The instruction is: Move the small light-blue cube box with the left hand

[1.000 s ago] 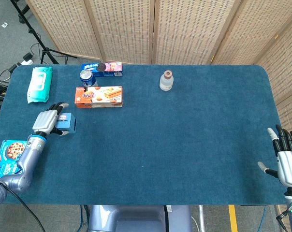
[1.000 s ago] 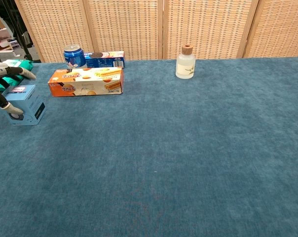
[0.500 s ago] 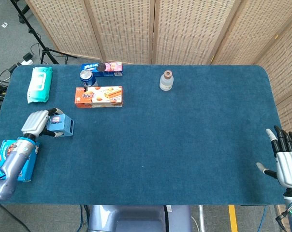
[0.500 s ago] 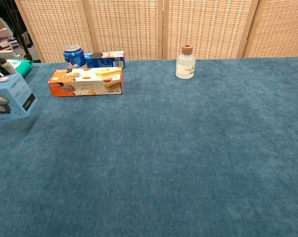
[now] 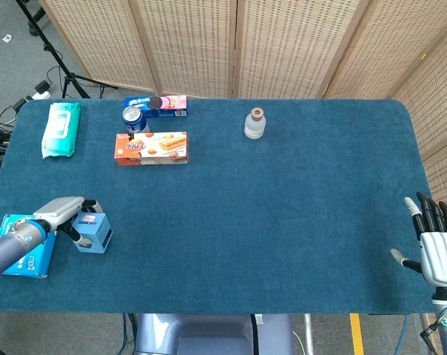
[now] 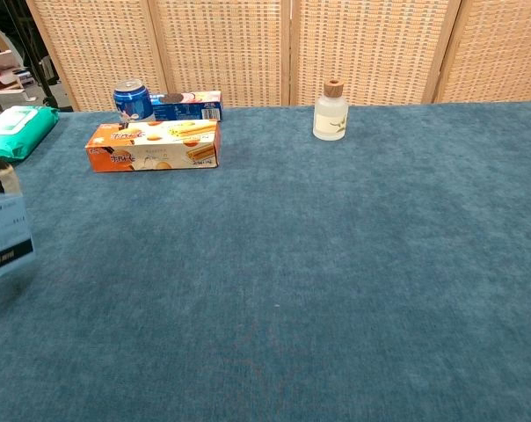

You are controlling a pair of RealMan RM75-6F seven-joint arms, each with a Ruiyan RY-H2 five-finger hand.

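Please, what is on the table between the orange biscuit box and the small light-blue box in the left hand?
Nothing: in the head view only bare blue cloth lies between the orange biscuit box and the light-blue box held by the left hand.

A matt, napped blue cloth covers the table point(image 5: 283, 222), its pile showing faint mottling. On it, beyond the orange biscuit box point(image 5: 151, 147) of printed, slightly glossy cardboard, the blue can point(image 5: 134, 117) looks like shiny metal. The small light-blue cube box point(image 5: 92, 232) looks like smooth printed card. The green wipes pack point(image 5: 61, 129) has soft, shiny plastic film. The bottle point(image 5: 255, 123) looks frosted, with a wood-coloured cap. Behind the table, the screen point(image 5: 283, 44) shows woven cane in pale wooden frames.
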